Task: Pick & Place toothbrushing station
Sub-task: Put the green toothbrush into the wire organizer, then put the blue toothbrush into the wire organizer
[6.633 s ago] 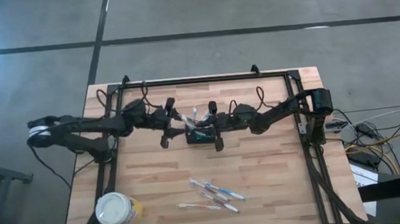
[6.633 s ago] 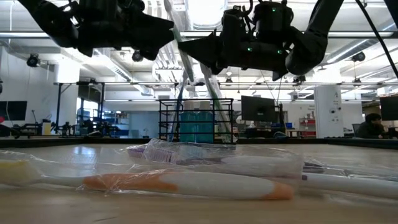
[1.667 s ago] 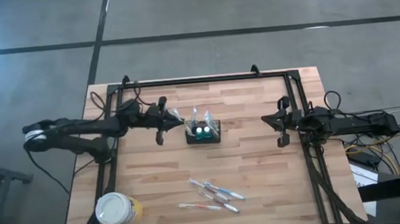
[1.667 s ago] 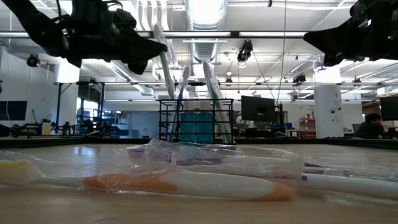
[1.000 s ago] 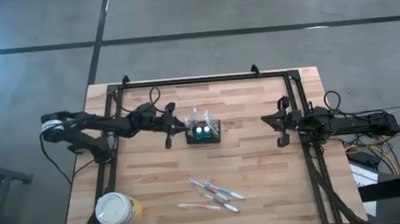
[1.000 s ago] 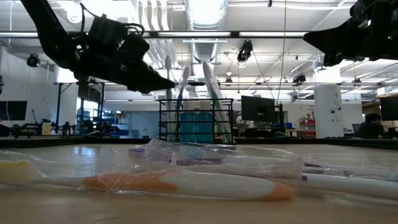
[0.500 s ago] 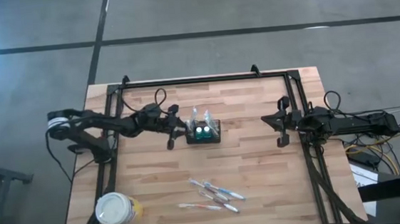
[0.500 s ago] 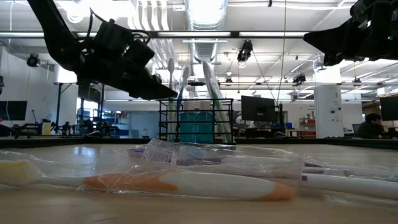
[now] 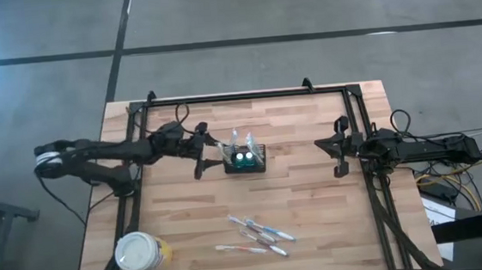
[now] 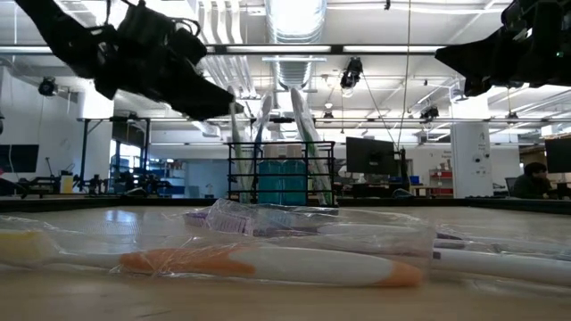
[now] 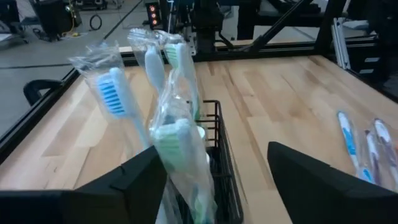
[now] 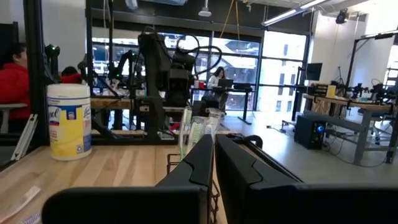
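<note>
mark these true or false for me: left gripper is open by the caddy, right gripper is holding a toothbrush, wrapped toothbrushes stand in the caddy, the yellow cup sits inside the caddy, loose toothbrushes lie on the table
1. The left gripper is open beside the caddy. True.
2. The right gripper holds a toothbrush. False: it is shut on nothing, parked at the table's right edge.
3. Wrapped toothbrushes stand in the caddy. True.
4. The yellow cup sits inside the caddy. False: it stands apart at the table's near left corner.
5. Loose toothbrushes lie on the table. True.
</note>
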You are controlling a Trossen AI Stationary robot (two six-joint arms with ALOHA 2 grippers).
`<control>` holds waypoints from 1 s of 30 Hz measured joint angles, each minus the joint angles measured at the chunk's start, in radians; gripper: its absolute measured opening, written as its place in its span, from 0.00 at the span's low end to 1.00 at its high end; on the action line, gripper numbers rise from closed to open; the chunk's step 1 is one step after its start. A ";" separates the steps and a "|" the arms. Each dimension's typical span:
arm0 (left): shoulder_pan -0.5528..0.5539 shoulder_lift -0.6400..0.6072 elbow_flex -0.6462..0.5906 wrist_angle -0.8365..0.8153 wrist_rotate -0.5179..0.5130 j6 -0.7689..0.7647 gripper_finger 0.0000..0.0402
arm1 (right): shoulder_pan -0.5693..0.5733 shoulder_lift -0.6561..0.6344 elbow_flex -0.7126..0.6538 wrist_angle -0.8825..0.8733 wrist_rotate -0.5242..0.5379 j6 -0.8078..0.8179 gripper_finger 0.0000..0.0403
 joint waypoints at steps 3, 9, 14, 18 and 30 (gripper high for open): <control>0.002 -0.103 -0.002 -0.123 -0.013 0.015 0.71 | 0.000 0.001 0.000 0.000 0.000 0.002 0.03; 0.002 -0.352 -0.050 -0.328 -0.017 0.060 0.69 | 0.000 0.004 0.000 -0.005 0.000 0.013 0.03; 0.004 -0.578 -0.164 -0.332 -0.139 0.020 0.62 | 0.000 0.010 0.000 -0.006 -0.001 0.028 0.03; 0.006 -0.694 -0.241 -0.349 -0.303 -0.025 0.45 | 0.000 0.024 0.000 -0.009 -0.001 0.028 0.03; 0.006 -0.842 -0.311 -0.340 -0.125 0.005 0.02 | 0.000 0.073 0.000 -0.005 -0.001 0.034 0.03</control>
